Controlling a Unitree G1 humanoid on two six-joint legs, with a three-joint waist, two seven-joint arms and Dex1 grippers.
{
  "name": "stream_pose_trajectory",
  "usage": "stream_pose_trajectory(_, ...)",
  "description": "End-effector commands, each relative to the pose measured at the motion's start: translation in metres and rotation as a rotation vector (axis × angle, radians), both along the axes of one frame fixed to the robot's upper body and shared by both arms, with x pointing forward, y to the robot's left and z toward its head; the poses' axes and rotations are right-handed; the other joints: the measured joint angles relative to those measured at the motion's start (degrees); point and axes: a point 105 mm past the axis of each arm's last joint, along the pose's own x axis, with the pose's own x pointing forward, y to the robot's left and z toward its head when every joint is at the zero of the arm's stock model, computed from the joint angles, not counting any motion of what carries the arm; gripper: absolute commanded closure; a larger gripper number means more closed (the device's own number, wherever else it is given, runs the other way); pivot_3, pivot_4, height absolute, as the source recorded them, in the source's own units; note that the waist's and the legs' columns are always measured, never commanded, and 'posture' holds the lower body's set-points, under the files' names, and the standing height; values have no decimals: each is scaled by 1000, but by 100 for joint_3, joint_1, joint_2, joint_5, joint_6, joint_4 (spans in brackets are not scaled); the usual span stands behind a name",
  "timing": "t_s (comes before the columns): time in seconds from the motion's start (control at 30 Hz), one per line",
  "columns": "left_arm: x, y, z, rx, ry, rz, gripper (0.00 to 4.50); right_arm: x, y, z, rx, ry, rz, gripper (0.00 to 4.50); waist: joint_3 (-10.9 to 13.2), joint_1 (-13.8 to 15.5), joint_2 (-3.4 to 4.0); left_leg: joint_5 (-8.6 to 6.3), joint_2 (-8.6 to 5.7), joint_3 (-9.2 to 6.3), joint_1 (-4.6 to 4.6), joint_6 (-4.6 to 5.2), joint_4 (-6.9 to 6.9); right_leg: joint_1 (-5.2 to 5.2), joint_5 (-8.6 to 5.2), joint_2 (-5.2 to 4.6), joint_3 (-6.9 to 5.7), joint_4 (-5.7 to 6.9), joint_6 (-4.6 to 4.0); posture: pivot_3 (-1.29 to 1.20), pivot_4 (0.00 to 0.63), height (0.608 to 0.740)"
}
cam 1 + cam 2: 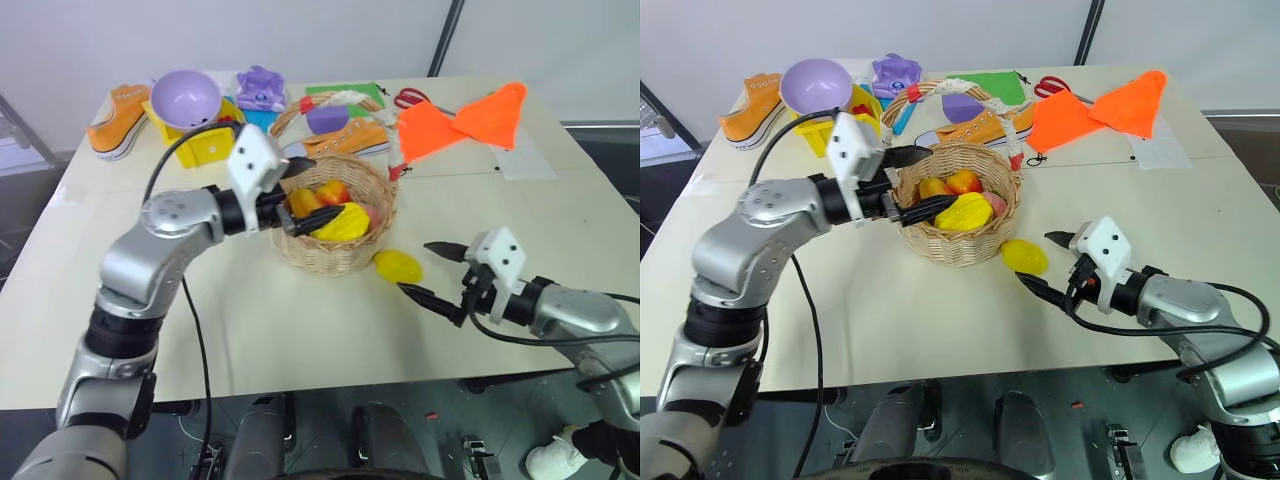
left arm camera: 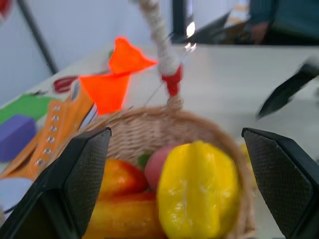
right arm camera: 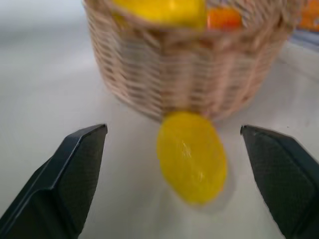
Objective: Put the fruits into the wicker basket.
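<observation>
The left gripper hangs level over the wicker basket, fingers spread, holding nothing; the ridged yellow fruit lies inside. The right gripper, released, angles down toward the lemon touching the basket on the counter.

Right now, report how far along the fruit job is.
Done: the ridged yellow fruit lies in the wicker basket, with the open left gripper over it. In hand: the open right gripper faces the yellow lemon. Left: that lemon sits on the table, beside the basket.
</observation>
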Motion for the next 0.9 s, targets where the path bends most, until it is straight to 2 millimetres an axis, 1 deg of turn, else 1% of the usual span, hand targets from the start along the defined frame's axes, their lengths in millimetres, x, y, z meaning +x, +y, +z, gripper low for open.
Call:
stream_pose_trajectory(0.03,-39,13,-10,62,40,-171,31,16,1,-6,3,2,0,0,0,-84,3,1,3,3,3,-2,-2,1,0,1,1,1,0,0,150,740)
stream_pose_trajectory(0.17,-54,23,-23,94,115,-201,31,24,5,-22,0,63,24,0,0,-61,0,4,9,-1,3,-8,-1,3,0,3,-2,5,-2,0,150,740)
stream_pose_trajectory(0.27,-63,24,-29,118,138,-217,31,31,7,-30,16,96,17,0,0,-74,0,4,6,0,2,-8,2,6,-1,-1,0,3,-7,0,150,740)
stream_pose_trajectory(0.37,-66,24,-36,138,147,-204,31,36,8,-35,31,115,15,0,0,-81,0,3,5,2,2,-8,2,5,-1,-4,3,1,-6,0,150,740)
stream_pose_trajectory(0.47,-67,25,-40,150,155,-186,0,37,7,-33,36,97,21,801,0,-77,0,3,8,1,2,-8,0,3,0,-1,2,4,-6,0,150,740)
stream_pose_trajectory(0.5,-67,27,-41,151,156,-172,0,35,5,-29,22,75,20,1396,0,-81,0,3,8,1,2,-8,0,3,0,-1,2,3,-5,0,150,740)
stream_pose_trajectory(0.53,-66,28,-41,151,156,-163,0,34,3,-26,11,60,20,1887,0,-83,0,3,8,1,2,-8,0,2,0,-1,2,3,-5,0,150,740)
stream_pose_trajectory(0.57,-64,32,-41,155,154,-142,0,26,1,-21,-19,36,43,2216,0,-81,1,3,8,1,2,-8,0,3,0,-1,2,3,-5,0,150,740)
stream_pose_trajectory(0.63,-57,40,-41,151,140,-90,0,10,1,-6,-54,2,111,2216,0,-53,3,3,7,1,1,-8,-2,2,0,-3,2,3,-5,0,150,740)
stream_pose_trajectory(0.67,-52,46,-40,147,134,-54,0,-2,7,6,-49,-17,169,2216,0,-43,4,3,7,1,-1,-8,-3,-1,0,-3,1,2,-5,0,150,740)
stream_pose_trajectory(0.7,-48,50,-40,144,131,-31,0,-9,12,13,-42,-25,207,2216,0,-47,3,2,8,1,-1,-8,-2,-1,0,-3,1,2,-5,0,150,740)
stream_pose_trajectory(0.8,-43,59,-39,130,114,-2,0,-25,33,37,5,-54,311,2216,-2,-111,0,1,17,1,6,-10,-2,3,1,1,3,2,-11,0,150,740)
stream_pose_trajectory(0.83,-40,61,-38,113,109,7,0,-22,42,47,20,-97,318,2216,-3,-123,-2,1,23,1,8,-11,-3,2,1,4,3,2,-17,0,150,740)
stream_pose_trajectory(0.9,-35,66,-36,80,98,25,0,-4,60,66,40,-205,278,2216,-3,-159,-1,0,26,2,12,-13,-5,-1,-4,6,5,2,-32,0,150,740)
